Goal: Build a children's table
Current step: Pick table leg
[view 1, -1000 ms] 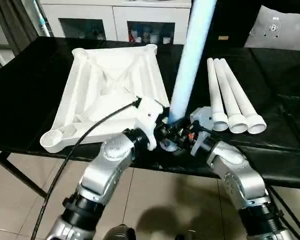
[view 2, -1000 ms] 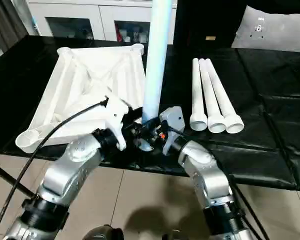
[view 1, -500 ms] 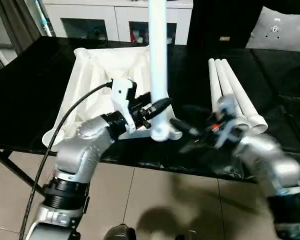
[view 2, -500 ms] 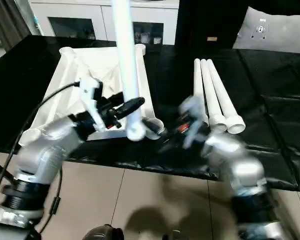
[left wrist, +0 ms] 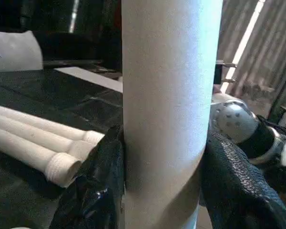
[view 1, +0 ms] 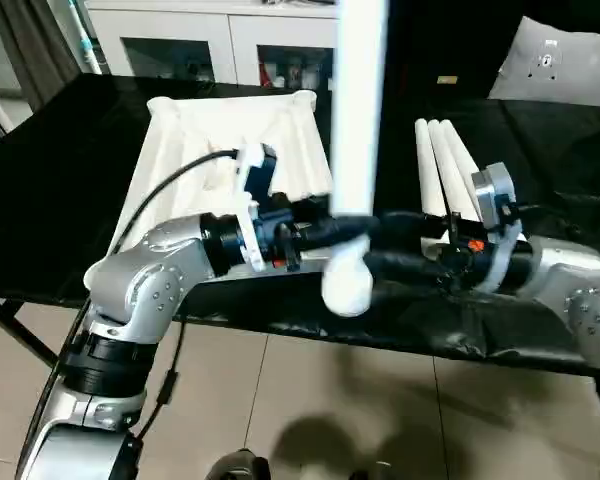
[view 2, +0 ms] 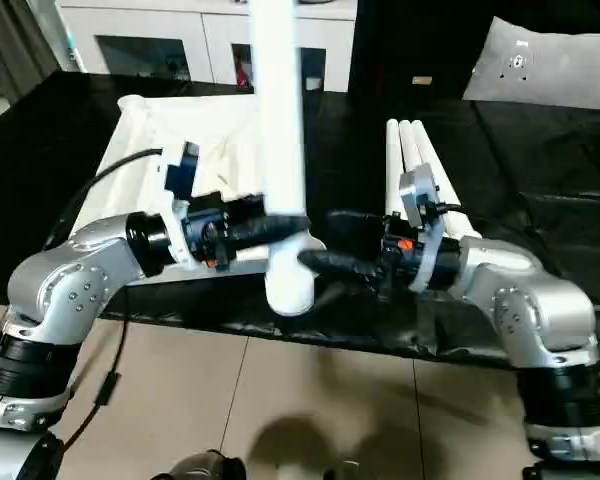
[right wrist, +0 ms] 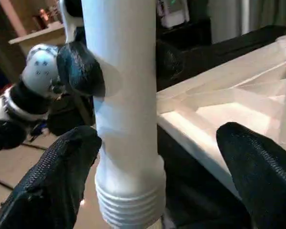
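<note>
Left eye view: left gripper [view 1: 332,228] is clamped on a white leg [view 1: 356,140] held upright in front of the table [view 1: 60,150], which has a black cover. The leg's threaded, wider end [view 1: 347,285] hangs down past the table's near edge; its upper part runs out of the top of the picture. The right gripper [view 1: 390,245] reaches in from the right with fingers spread apart, tips near the leg's lower part, gripping nothing. The white tabletop [view 1: 225,150] lies upside down on the table behind the left arm, ribbed underside up. Three spare legs [view 1: 450,175] lie side by side on the table to the right of the held leg, partly behind the right wrist. A white cabinet with glass doors [view 1: 220,45] stands behind the table. No readable writing or brand.

Right eye view: same layout. The held leg crosses in front of the tabletop [view 2: 170,150]; the spare legs [view 2: 405,150] lie beyond the right gripper [view 2: 325,240].

Left wrist view: two black fingers [left wrist: 95,186] press both sides of the leg [left wrist: 167,109], touching it. The spare legs [left wrist: 47,143] lie on the black cover beyond, threaded ends visible. The right arm's silver joint [left wrist: 233,121] shows behind the leg.

Right wrist view: right fingers [right wrist: 62,176] are wide apart, the leg's threaded end [right wrist: 131,195] between them, not touching. The tabletop [right wrist: 229,102] is beyond. No labels are legible.
</note>
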Motion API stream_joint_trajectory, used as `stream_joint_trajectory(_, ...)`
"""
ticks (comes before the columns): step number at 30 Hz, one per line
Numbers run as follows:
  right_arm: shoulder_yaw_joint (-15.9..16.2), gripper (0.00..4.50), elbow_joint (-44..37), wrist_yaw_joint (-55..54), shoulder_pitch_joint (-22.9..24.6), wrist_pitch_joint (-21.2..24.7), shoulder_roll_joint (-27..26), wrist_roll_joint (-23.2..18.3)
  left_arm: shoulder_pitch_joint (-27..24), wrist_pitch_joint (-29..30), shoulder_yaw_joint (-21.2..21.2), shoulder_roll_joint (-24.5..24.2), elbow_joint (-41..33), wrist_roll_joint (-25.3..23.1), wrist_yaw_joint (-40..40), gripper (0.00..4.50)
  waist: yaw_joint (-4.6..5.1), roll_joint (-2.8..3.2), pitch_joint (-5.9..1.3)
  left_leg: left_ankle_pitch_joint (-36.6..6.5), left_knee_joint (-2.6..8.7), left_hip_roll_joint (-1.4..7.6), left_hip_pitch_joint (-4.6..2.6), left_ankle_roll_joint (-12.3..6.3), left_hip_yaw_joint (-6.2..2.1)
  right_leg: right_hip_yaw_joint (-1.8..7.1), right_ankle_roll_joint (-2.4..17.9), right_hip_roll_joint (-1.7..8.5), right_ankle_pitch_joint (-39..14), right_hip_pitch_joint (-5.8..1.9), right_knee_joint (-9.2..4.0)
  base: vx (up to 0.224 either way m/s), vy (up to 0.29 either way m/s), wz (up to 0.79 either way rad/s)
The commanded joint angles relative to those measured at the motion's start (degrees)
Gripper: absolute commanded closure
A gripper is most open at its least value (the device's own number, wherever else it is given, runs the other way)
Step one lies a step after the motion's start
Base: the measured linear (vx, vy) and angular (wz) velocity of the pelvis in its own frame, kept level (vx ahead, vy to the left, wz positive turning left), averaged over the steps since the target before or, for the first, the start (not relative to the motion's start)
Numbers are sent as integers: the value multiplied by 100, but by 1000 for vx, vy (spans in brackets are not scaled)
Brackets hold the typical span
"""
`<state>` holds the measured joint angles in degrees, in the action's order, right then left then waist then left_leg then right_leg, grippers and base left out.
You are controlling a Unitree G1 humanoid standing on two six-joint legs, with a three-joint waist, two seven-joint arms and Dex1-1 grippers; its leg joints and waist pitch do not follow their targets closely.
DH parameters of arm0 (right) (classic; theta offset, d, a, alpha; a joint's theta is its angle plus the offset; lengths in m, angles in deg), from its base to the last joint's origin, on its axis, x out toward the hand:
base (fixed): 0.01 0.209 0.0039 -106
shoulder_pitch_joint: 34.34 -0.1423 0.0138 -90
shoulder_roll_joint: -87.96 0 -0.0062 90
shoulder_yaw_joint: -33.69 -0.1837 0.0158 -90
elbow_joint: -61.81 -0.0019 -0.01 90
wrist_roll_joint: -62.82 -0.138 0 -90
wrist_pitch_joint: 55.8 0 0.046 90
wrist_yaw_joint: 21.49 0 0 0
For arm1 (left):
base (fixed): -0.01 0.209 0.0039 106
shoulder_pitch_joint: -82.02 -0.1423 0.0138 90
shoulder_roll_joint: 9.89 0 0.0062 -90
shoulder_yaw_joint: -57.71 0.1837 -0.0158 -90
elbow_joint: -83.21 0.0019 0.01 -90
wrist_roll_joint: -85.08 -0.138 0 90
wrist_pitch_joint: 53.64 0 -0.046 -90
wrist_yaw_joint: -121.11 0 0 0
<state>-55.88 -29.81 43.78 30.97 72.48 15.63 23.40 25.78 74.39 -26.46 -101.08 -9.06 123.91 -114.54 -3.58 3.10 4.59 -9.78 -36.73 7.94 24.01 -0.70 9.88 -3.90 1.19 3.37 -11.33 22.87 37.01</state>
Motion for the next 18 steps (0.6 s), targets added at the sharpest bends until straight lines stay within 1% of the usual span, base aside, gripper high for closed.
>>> stream_joint_trajectory(1,91,11,-122,153,-172,135,99,-90,187,70,48,-53,-24,78,-147,257,-21,-118,-481,-1151,372,479,-185,-250,-203,308,1087,554,-1908,-252,-565,0,0,0)
stream_joint_trajectory(4,148,11,-116,207,-260,190,120,-52,258,102,71,-63,21,86,-220,257,-16,-123,-472,-1241,373,475,-188,-191,-211,307,1053,564,-2070,-244,-573,0,0,0)
stream_joint_trajectory(7,187,11,-129,229,-282,167,115,-14,272,97,88,-55,28,71,-221,257,-19,-120,-471,-1287,381,481,-191,-160,-212,311,1034,562,-2086,-236,-579,0,0,0)
stream_joint_trajectory(8,213,11,-143,214,-297,140,92,24,274,94,98,-45,22,64,-218,257,-17,-125,-478,-1265,379,479,-184,-157,-214,309,1040,566,-2037,-246,-571,0,0,0)
stream_joint_trajectory(9,237,11,-169,203,-317,126,66,45,278,94,109,-32,10,61,-217,257,-19,-120,-476,-1285,381,480,-190,-153,-212,309,1042,565,-2046,-239,-575,0,0,0)
stream_joint_trajectory(10,264,11,-203,197,-351,136,31,48,284,95,128,-17,-6,50,-226,257,-15,-142,-476,-1281,380,482,-187,-154,-211,311,1041,566,-2041,-240,-575,0,0,0)
stream_joint_trajectory(14,291,11,-222,205,-386,168,11,37,296,92,147,-5,-6,27,-240,257,-26,-135,-479,-1246,375,479,-186,-161,-210,315,1035,571,-2043,-238,-576,0,0,0)
stream_joint_trajectory(18,452,11,-194,202,-450,120,-54,155,350,-28,232,46,100,-165,-208,257,-16,-133,-482,-1247,376,477,-185,-165,-209,311,1035,565,-2036,-235,-573,0,0,0)
